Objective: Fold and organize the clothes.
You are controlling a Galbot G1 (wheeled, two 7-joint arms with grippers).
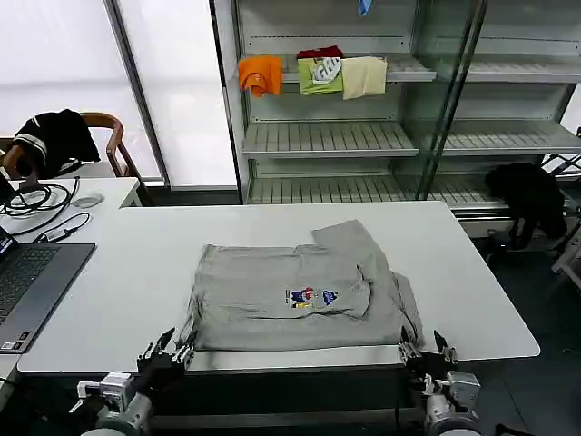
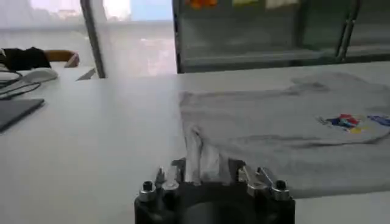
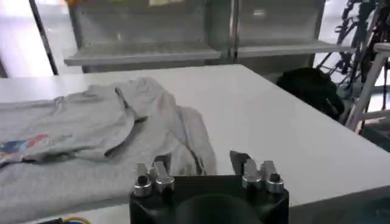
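Left gripper point(image 1: 169, 350) sits at the near table edge, at the shirt's near left corner; your left wrist view shows its fingers point(image 2: 166, 178) spread wide, with a fold of grey cloth rising between them, though you cannot tell whether they touch it. Right gripper point(image 1: 424, 349) mirrors it at the near right corner, fingers point(image 3: 247, 166) likewise apart and empty, the hem lying just beyond them.

Grey shirt point(image 1: 304, 295) lies partly folded on the white table point(image 1: 472, 282), near the front edge. Its long axis runs left to right across the table; the chest print point(image 1: 312, 297) faces up, and one sleeve point(image 1: 349, 238) points toward the shelves. Its collar is folded under and hard to make out.

Shelving unit point(image 1: 331, 136) behind holds orange point(image 1: 261, 74), green point(image 1: 320, 74) and cream point(image 1: 364, 76) folded clothes on one shelf. A laptop point(image 1: 32, 277) is cut off at the left edge.
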